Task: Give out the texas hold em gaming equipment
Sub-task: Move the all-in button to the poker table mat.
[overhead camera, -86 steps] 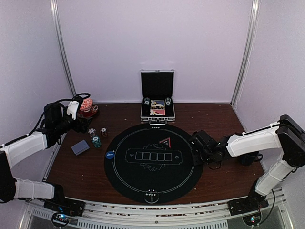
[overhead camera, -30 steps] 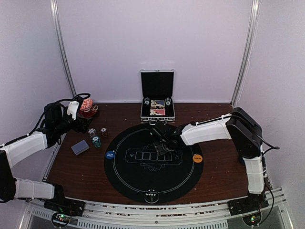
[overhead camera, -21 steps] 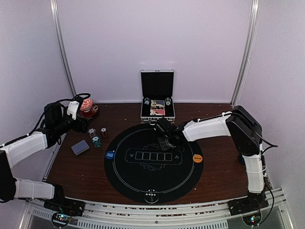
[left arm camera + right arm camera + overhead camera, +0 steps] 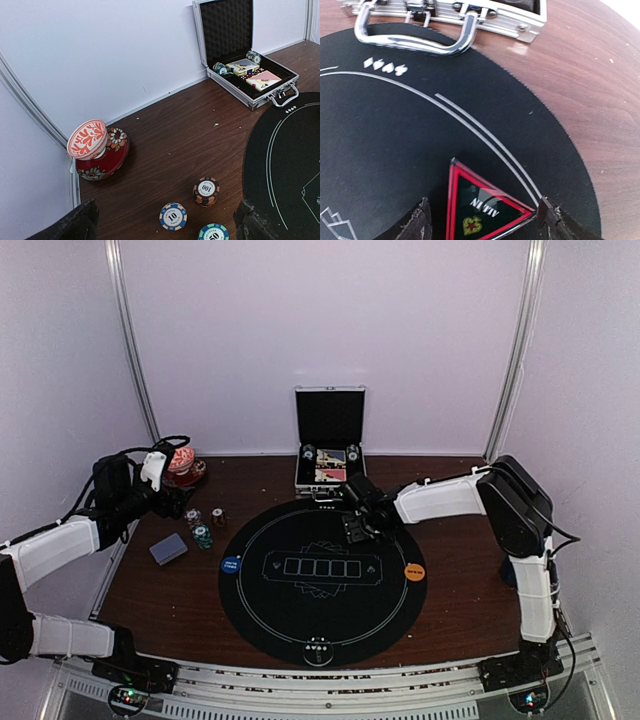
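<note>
Three short stacks of striped poker chips point(image 4: 203, 527) stand on the wood left of the round black mat point(image 4: 300, 615); the left wrist view shows them marked 100 point(image 4: 206, 190), 10 point(image 4: 173, 216) and 50 point(image 4: 213, 233). A grey-blue card deck point(image 4: 168, 548) lies near them. A blue button disc point(image 4: 231, 564) sits on the mat's left edge and an orange one point(image 4: 414, 571) on its right. My left gripper point(image 4: 162, 231) is open and empty just short of the chips. My right gripper point(image 4: 487, 225) is open, low over the mat, straddling a red-edged triangular ALL IN marker point(image 4: 480, 207).
The open silver case point(image 4: 331, 483) stands at the mat's far edge with cards and chips inside; its handle point(image 4: 415, 40) is just beyond my right gripper. A red floral bowl point(image 4: 107, 160) with an upright red-and-white bowl on it sits in the far left corner by the wall.
My right arm swung from the table's right side onto the mat, the orange disc appeared on the mat's right, and the gripper then moved back over the triangular marker. The left arm stayed still.
</note>
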Controlling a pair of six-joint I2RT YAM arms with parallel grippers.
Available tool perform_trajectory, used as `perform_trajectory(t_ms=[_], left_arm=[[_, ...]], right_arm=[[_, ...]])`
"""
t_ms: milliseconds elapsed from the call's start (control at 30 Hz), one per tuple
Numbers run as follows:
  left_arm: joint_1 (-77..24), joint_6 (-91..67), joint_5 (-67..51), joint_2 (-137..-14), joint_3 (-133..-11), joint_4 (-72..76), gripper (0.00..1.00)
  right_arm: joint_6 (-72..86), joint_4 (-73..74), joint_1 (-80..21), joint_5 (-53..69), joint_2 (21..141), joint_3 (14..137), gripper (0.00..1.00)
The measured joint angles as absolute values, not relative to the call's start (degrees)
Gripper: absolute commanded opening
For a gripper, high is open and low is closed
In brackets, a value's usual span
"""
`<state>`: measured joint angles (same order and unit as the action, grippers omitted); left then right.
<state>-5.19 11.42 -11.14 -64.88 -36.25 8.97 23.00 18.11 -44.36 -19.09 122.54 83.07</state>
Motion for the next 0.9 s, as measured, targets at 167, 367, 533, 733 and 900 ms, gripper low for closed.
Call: perform_trajectory(t_ms=[167,367,533,733,900], left_arm=[[-5.19,11.42,-11.14,-64.90,-36.25,8.97,0.98],[-5.19,11.42,-11.14,-64.90,-36.25,8.97,0.98],[-5.19,11.42,-11.14,-64.93,-36.25,8.95,0.98],[-5.19,11.42,-11.14,-64.93,-36.25,8.95,0.98],[-5.19,11.42,-11.14,-64.93,-36.25,8.97,0.98]], right_arm=[[25.43,14.94,-44.36,-14.15,119.37,78.63,0.68],[28.10,13.65,-44.64,-13.69,118.17,77.08,0.73],[28.49,15.11,-46.57,-17.23,116.68,76.53,0.78],[28.51,17.17,-50.09,-21.19,114.43,76.53,0.80],[29.23,16.47,-52.16,-21.19,113.86,74.98,0.79]])
